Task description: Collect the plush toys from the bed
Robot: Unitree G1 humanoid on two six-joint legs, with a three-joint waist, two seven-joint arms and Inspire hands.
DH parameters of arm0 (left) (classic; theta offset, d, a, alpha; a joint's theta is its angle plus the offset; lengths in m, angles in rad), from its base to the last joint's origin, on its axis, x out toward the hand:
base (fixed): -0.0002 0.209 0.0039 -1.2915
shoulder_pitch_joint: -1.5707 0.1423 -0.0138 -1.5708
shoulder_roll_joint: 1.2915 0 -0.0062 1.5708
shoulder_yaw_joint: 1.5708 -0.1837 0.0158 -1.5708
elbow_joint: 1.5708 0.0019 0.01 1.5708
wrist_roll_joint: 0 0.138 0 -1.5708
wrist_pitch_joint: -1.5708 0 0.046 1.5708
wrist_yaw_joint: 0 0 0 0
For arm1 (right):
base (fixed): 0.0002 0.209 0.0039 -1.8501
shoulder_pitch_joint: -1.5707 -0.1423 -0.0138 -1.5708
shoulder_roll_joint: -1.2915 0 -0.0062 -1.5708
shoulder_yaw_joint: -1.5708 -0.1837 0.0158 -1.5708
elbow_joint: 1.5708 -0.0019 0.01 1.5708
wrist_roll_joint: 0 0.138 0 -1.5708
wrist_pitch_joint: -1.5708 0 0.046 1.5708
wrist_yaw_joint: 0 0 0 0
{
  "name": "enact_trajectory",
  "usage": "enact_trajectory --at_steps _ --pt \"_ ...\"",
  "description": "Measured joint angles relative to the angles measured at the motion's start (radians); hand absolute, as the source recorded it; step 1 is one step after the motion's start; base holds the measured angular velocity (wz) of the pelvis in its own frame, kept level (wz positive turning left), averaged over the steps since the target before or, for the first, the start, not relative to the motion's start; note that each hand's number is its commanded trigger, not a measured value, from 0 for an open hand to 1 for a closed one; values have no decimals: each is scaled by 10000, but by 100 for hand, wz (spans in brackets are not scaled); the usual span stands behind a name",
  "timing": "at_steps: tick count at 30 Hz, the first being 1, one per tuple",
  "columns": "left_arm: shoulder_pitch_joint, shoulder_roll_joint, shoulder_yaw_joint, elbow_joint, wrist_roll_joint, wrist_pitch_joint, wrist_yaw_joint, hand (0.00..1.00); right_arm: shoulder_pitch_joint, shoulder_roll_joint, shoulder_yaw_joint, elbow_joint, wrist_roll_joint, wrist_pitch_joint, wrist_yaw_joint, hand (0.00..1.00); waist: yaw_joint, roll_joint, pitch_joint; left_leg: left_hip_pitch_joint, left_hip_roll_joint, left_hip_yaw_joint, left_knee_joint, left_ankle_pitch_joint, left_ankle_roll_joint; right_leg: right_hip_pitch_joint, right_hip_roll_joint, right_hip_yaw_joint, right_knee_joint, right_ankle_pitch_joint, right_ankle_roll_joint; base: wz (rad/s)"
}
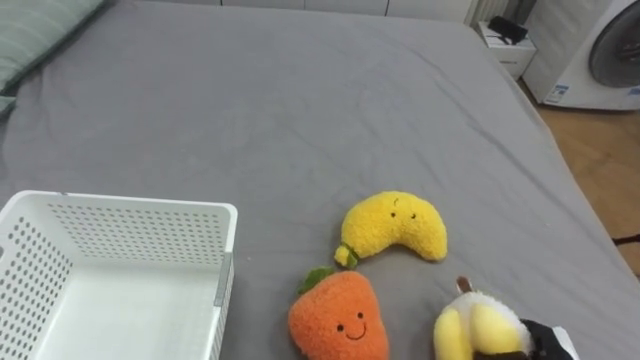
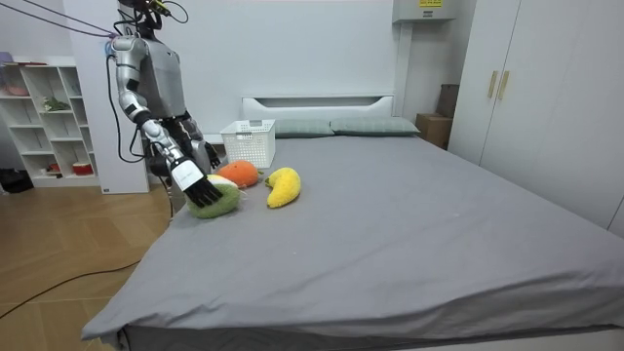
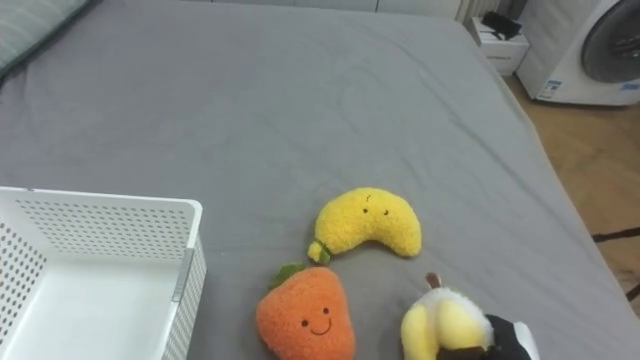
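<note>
Three plush toys lie on the grey bed (image 1: 300, 100). A yellow banana-shaped plush (image 1: 398, 225) with a small face lies mid-bed. In front of it sits an orange carrot plush (image 1: 340, 318) with a green tuft. At the lower right is a yellow-green plush (image 1: 478, 325) with a brown stem, and my right hand (image 1: 548, 340) has its dark fingers curled on that toy's right side. A white perforated basket (image 1: 130, 215) stands at the lower left and looks empty. In the room view I stand at the bedside, and my left hand (image 2: 211, 156) hangs low behind the toys.
The bed's right edge (image 1: 590, 200) drops to a wooden floor. A washing machine (image 1: 600, 50) and a small white cabinet (image 1: 505, 45) stand beyond the far right corner. A striped pillow (image 1: 40, 30) lies at the top left.
</note>
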Motion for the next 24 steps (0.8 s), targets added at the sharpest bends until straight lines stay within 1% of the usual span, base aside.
enact_trajectory --at_steps 3,7,9,10,11,12,14,15,17,18,20,22,24 --pt "-7 0 0 -7 0 -7 0 0 3 3 8 2 -115 1 -31 100 3 1 6 -17 0 2 -5 0 0 -8 -2 -19 -7 0 0 0" --pt "-97 0 0 -6 -8 -8 -9 0 12 22 27 1 -116 8 44 100 134 21 22 -53 -2 2 -5 0 0 -35 -10 -54 -10 -1 1 0" --pt "-146 -1 0 -7 -7 -8 -9 0 11 24 29 -57 -126 25 44 100 200 13 20 -109 -3 1 -5 2 3 -74 -12 -68 -7 -3 1 2" --pt "-180 -1 0 -9 -5 -8 -10 0 9 20 27 -176 -170 60 47 100 209 -21 1 -135 -5 8 -6 7 11 -133 -12 -58 15 -2 1 0" --pt "-189 -3 -1 -9 -4 -8 -13 0 6 20 27 -317 -257 134 61 100 222 -21 3 -145 -4 13 -7 8 13 -154 -10 -49 24 -2 0 0" --pt "-190 -12 0 -6 -4 -8 -17 0 10 18 27 -621 -387 213 108 100 227 14 27 -151 -6 14 -9 9 14 -155 -9 -41 23 -1 -1 0" --pt "-184 -16 1 11 -3 -8 -17 0 15 14 18 -1074 -688 218 190 100 204 25 30 -133 -8 23 -30 9 14 -141 -7 -28 38 -1 -1 0" --pt "-147 -26 2 25 -3 -7 -17 0 19 5 14 -1415 -853 221 217 100 201 40 43 -133 -8 34 -37 10 15 -142 -5 -20 44 0 -1 0" --pt "-147 -44 9 -15 -10 -6 -17 0 104 1 12 -2323 -1014 407 289 100 176 43 62 -149 -7 53 -45 10 15 -182 -3 2 33 -1 1 -2" --pt "-142 -53 34 -16 -8 -5 -17 0 131 -14 12 -3040 -1098 457 307 100 168 55 93 -162 -5 84 -45 10 15 -199 -3 15 15 -4 3 -4" --pt "-182 -53 59 -22 -17 -5 -16 0 107 -67 10 -3800 -1088 449 304 100 131 23 89 -158 -5 91 -45 10 15 -193 -5 30 0 -7 8 0" --pt "-238 -55 58 -6 -22 -4 -16 0 44 -140 15 -4567 -1081 455 327 100 171 -65 68 -146 -6 101 -50 10 15 -170 -4 43 26 -2 8 0" --pt "-221 -56 71 6 -78 -6 -16 0 -9 -219 10 -5069 -1086 454 348 100 180 -93 51 -133 -7 105 -57 10 15 -156 -6 41 35 11 8 0"
